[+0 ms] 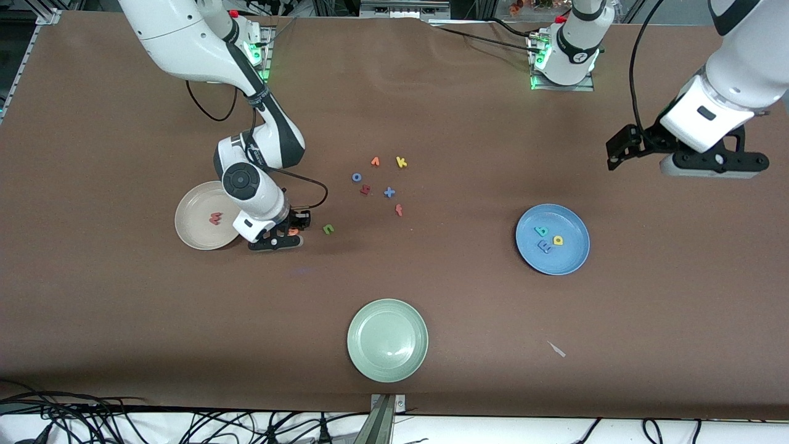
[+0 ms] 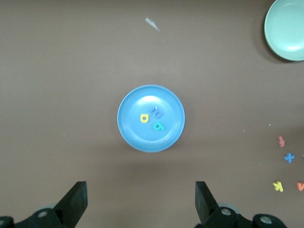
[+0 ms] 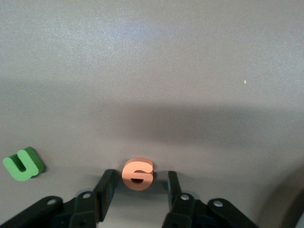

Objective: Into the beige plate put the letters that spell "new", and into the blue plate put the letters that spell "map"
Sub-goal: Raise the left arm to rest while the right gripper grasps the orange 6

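Note:
My right gripper (image 1: 292, 235) is down at the table beside the beige plate (image 1: 185, 233), open, its fingers on either side of the orange e (image 1: 293, 232) (image 3: 137, 174) with a small gap each side. The green n (image 1: 328, 229) (image 3: 23, 163) lies on the table just next to it. A pink-red w (image 1: 215, 218) lies in the beige plate. The blue plate (image 1: 570, 260) (image 2: 137, 137) holds the blue m (image 1: 545, 246), yellow a (image 1: 558, 240) and teal p (image 1: 541, 232). My left gripper (image 1: 716, 165) (image 2: 140, 194) hangs open and empty, high above the table near the blue plate.
A pale green plate (image 1: 355, 340) sits near the front edge. Loose letters lie mid-table: orange v (image 1: 375, 161), yellow k (image 1: 401, 162), a blue ring letter (image 1: 356, 177), blue x (image 1: 389, 192), red f (image 1: 399, 210). A white scrap (image 1: 556, 349) lies nearer the front camera than the blue plate.

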You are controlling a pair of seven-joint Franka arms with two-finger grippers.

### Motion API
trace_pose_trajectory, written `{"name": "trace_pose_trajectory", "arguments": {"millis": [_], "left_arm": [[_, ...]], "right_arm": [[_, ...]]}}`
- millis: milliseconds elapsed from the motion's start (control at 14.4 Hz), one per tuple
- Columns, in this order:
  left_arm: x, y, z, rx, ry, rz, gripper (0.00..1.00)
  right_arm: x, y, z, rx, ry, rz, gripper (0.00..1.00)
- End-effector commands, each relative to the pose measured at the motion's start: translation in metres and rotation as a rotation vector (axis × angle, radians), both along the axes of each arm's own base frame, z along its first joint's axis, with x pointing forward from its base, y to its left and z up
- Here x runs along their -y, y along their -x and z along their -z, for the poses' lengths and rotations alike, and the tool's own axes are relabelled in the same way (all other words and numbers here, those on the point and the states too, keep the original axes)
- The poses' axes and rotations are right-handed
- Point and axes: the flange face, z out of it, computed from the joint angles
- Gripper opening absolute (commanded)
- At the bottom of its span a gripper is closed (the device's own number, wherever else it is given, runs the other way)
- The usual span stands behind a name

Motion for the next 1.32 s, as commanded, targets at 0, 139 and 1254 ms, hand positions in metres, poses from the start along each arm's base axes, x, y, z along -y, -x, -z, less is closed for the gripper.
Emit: {"name": "trace_pose_trajectory", "arguments": {"millis": [0, 139, 1254], "left_arm": [[-0.002, 0.001, -0.002, -0.057, 0.006, -0.002, 1.0], [-0.004, -0.006, -0.007, -0.065, -0.004, -0.001, 1.0], [-0.005, -0.015, -0.014, -0.042, -0.029, 0.006, 1.0]], "right_arm": [[-0.001, -0.004, 0.003, 0.004, -0.01, -0.011, 0.47], [-0.002, -0.004, 0.003, 0.005, -0.011, -0.012, 0.44], [-0.003, -0.005, 0.007, 0.014, -0.016, -0.008, 0.31]]}}
